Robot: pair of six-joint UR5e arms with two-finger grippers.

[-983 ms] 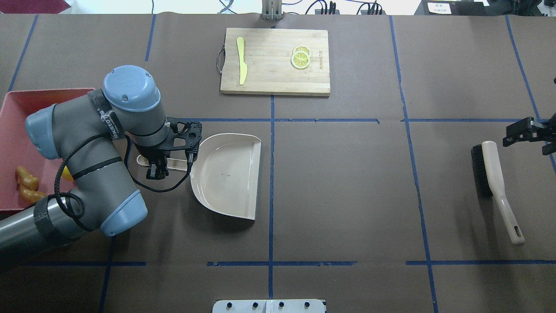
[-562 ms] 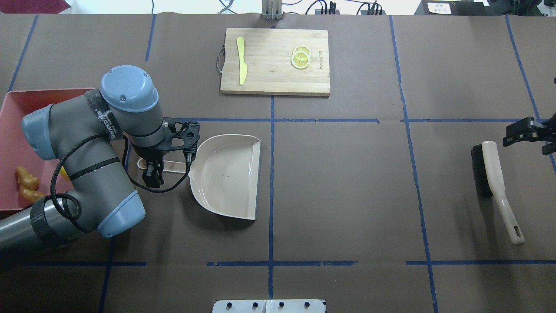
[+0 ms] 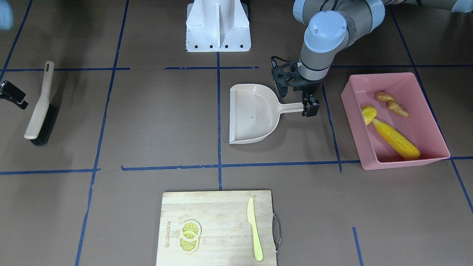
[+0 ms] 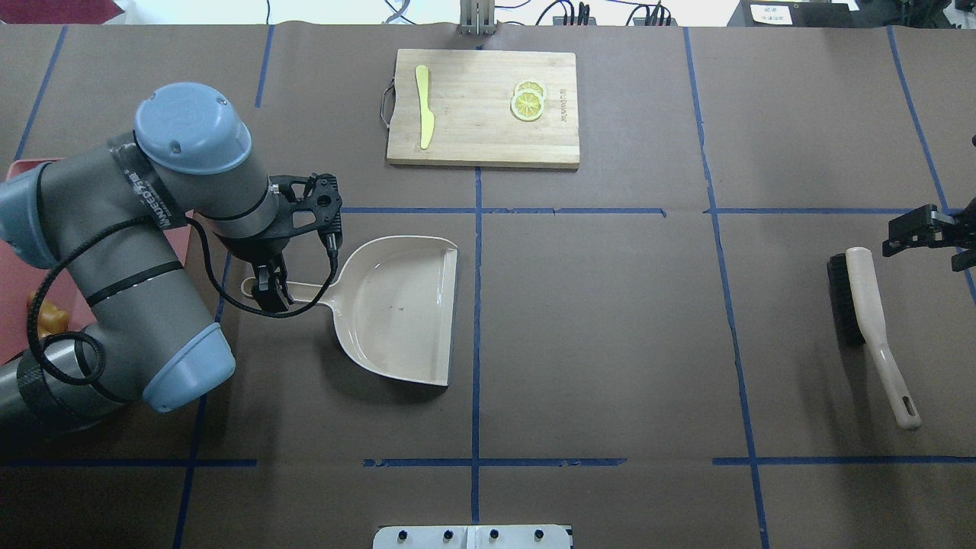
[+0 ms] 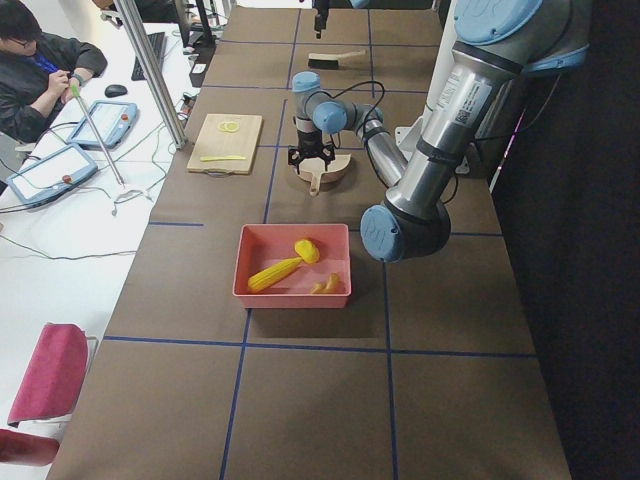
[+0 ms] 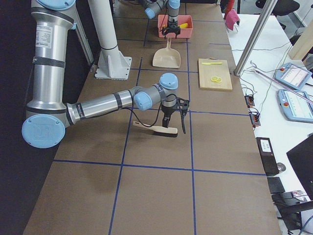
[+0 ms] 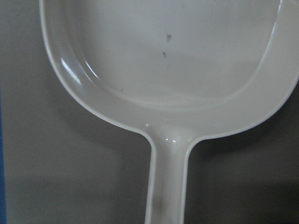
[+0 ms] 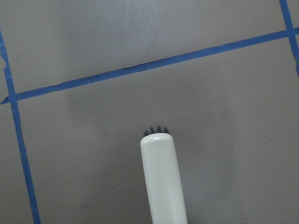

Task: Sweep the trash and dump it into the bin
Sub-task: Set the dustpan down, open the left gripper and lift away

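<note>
The pink bin (image 3: 351, 111) stands at my left end of the table and holds the corn cob (image 3: 395, 138), the yellow potato lump (image 3: 368, 112) and the ginger root (image 3: 391, 101). In the overhead view my left arm covers most of the bin (image 4: 11, 305). The beige dustpan (image 3: 251, 114) lies flat and empty on the table. My left gripper (image 3: 310, 108) hangs open just above its handle end (image 4: 252, 288), holding nothing. My right gripper (image 4: 923, 229) is open and empty, just beyond the brush (image 4: 869, 313), which lies on the table.
A wooden cutting board (image 4: 480, 107) with a pale yellow knife (image 4: 424, 107) and lemon slices (image 4: 528, 101) lies at the far middle. The white robot base (image 3: 218, 26) is at the near middle. Blue tape lines cross the brown table cover.
My left arm has risen, lifting the gripper off the dustpan handle. The dustpan, the brush and the right arm have not moved.
</note>
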